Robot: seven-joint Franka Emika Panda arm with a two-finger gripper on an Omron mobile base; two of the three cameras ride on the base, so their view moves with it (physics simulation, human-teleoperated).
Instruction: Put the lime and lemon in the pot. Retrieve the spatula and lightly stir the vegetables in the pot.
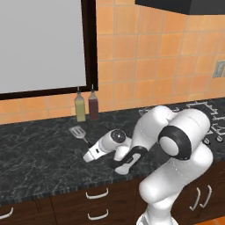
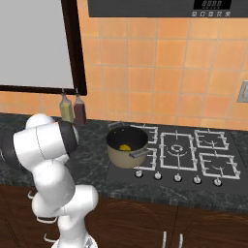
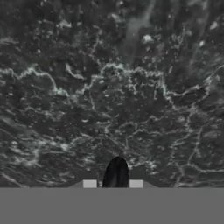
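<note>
Tan pot, one spatula, two bottles

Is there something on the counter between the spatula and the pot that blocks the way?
Only the robot's own arm. The spatula lies on the dark counter, the pot sits on the stove, and the two bottles stand back by the wall.

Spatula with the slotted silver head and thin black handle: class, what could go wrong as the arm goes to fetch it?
1. The end effector looks open, with the spatula's black handle between its fingers. If it shifts before closing, it may shove the spatula.
2. The spatula lies flat, so a pinch on its thin handle could slip.
3. A push could slide it into the olive-green bottle just behind.
</note>
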